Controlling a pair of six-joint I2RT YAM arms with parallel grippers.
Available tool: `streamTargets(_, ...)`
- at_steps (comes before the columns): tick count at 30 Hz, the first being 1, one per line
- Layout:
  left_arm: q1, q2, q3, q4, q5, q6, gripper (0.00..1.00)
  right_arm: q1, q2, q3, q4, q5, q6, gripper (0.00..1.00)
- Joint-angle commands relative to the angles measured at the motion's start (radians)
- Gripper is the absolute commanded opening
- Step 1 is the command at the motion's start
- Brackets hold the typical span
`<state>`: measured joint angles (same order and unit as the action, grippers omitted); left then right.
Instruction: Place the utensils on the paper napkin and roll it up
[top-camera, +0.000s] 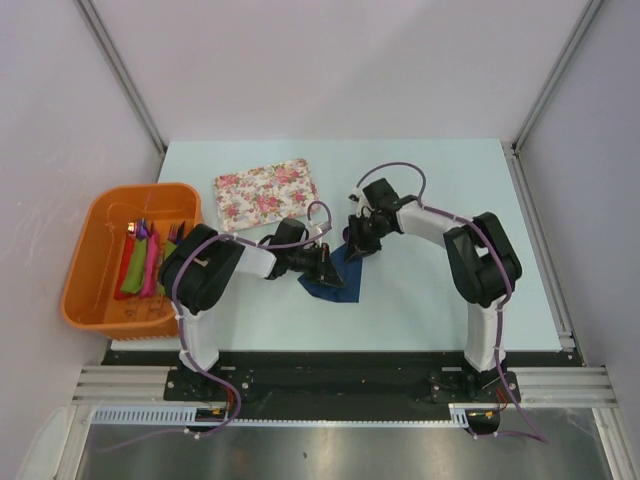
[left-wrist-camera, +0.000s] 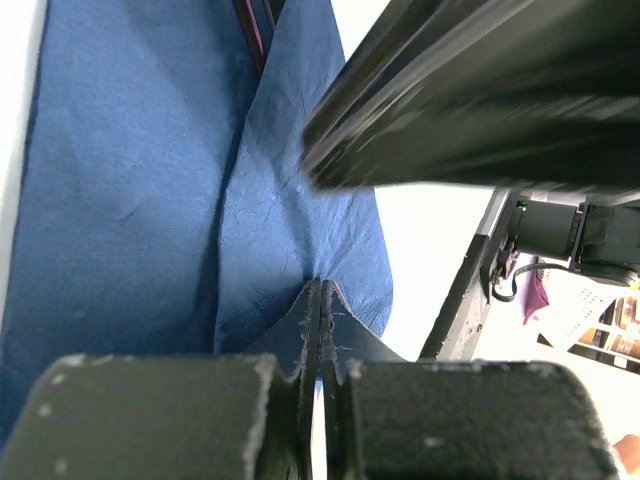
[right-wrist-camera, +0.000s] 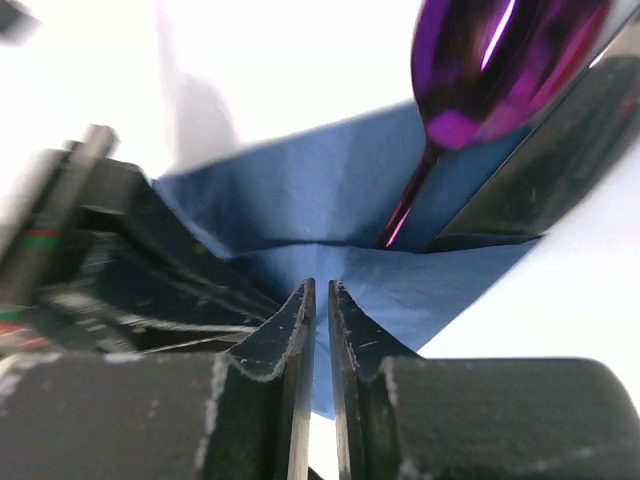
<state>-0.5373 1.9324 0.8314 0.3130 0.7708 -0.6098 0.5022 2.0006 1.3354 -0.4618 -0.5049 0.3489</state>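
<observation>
Pale counter (top-camera: 430, 300) inside white walls, both arms meeting mid-counter over the paper napkin (top-camera: 335, 285), which is lying rumpled between them, near the floral tray (top-camera: 265, 190). Left fingers (left-wrist-camera: 310, 325) are pressing fully together, seemingly nipping a raised fold of the napkin at their tips. Right fingers (right-wrist-camera: 303, 315) are standing a narrow slit apart, gripping nothing, with the napkin edge just beyond them. Purple utensil (right-wrist-camera: 495, 70) is lying on the napkin, its stem running under a folded flap; the others are too hidden to count. Judging: placing looks done, rolling is underway. Next move is calling for the left to draw its fold over the cutlery while the right is pinning the bundle, gently, as thin paper tears.
</observation>
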Motion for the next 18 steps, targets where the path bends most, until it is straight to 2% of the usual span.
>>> streamTargets(1, 0.005, 0.022, -0.021, -0.034, -0.051, 0.015, 0.00, -0.007, -0.076, 0.082, -0.017, 0.086, -0.056, 0.14)
streamTargets(18, 0.005, 0.014, -0.008, -0.043, -0.051, 0.022, 0.00, 0.047, 0.035, 0.087, -0.018, 0.158, -0.097, 0.08)
